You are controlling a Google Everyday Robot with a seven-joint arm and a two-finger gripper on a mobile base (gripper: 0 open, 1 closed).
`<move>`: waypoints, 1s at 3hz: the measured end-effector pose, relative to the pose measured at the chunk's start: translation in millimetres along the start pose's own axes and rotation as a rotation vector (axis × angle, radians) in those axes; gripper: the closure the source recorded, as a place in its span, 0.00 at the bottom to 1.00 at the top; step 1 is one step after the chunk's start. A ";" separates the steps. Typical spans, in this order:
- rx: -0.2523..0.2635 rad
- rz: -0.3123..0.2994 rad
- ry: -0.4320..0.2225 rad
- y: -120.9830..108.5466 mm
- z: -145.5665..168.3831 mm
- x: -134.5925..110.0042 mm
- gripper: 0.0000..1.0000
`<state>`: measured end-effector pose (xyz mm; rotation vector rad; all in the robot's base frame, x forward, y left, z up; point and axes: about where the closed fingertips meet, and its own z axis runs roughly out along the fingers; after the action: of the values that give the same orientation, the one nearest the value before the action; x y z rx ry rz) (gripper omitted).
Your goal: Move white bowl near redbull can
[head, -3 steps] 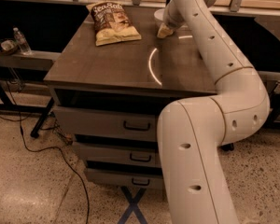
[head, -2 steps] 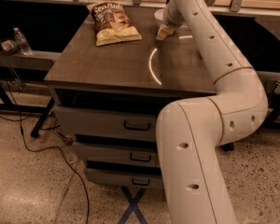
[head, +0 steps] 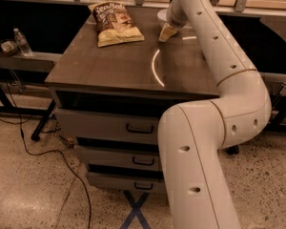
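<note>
Reach step, I'd say: gripper (head: 168, 32) low by the plain glossy white round bowl (head: 160, 15) just behind it (grip state: can't tell). Next, secure the small beige block.

The big white arm (head: 205, 142) starts at 6 o'clock, bends at its elbow (head: 248, 104) near 3 o'clock, then stretches away toward 12 o'clock, where its pincer (head: 167, 32) hangs pointing down toward 7 o'clock.
</note>
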<state>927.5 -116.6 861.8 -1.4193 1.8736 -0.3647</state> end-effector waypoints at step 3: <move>0.125 -0.001 -0.282 -62.3 -132.2 -36.4 0.36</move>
<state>882.5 -131.9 1004.7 -1.3135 1.5955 -0.2617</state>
